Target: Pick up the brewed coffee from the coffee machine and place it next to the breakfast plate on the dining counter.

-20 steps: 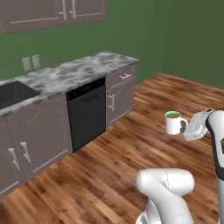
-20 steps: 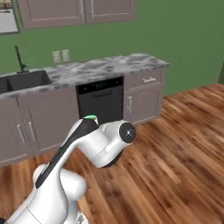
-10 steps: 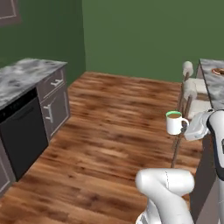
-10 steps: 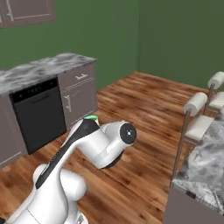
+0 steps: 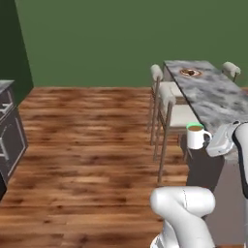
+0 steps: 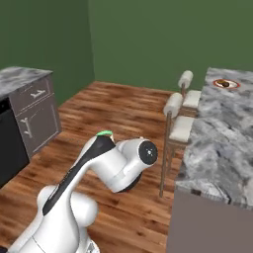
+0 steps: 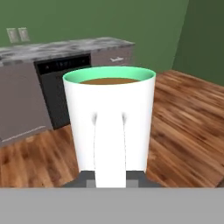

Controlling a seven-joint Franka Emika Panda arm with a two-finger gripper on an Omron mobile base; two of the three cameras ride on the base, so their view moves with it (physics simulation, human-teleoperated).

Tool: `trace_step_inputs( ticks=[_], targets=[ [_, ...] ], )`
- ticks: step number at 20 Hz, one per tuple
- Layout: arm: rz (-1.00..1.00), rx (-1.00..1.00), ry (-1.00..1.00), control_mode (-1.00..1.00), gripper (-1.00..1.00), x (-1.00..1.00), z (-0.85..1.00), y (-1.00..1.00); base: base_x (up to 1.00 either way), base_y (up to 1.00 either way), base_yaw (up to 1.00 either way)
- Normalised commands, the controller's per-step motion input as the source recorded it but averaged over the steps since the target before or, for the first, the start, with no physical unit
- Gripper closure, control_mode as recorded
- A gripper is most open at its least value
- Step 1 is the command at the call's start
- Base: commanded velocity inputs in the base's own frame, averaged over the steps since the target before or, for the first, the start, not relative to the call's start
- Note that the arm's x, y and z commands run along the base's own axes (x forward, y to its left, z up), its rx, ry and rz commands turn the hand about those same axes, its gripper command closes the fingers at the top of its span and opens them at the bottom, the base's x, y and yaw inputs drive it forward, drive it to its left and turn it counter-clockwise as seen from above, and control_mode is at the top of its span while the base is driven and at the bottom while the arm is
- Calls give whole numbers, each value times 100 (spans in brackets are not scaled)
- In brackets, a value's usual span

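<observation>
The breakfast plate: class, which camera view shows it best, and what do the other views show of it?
The right base view: the breakfast plate lies at the dining counter's far end, red rim and brown food distinct. The left base view shows it smaller and flatter. The hand view looks at the mug instead.

We see green walls (image 5: 97, 38), a wood plank floor (image 5: 87, 140), cushioned stools (image 5: 167, 104) and grey cabinets (image 6: 37, 116) under a marbled top.

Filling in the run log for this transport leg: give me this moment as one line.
phase: carry | gripper: shut on small white mug of brown coffee, upright | red-rimmed white plate: far end of grey-white marbled island counter | placed: no
</observation>
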Motion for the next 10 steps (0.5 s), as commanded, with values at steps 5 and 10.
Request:
trace_step_inputs(
  ticks=[5, 10],
  targets=[
    [0, 0, 0, 100, 100, 0, 0, 0, 56, 100, -53],
    [0, 0, 0, 100, 100, 0, 0, 0, 68, 100, -51]
  ],
)
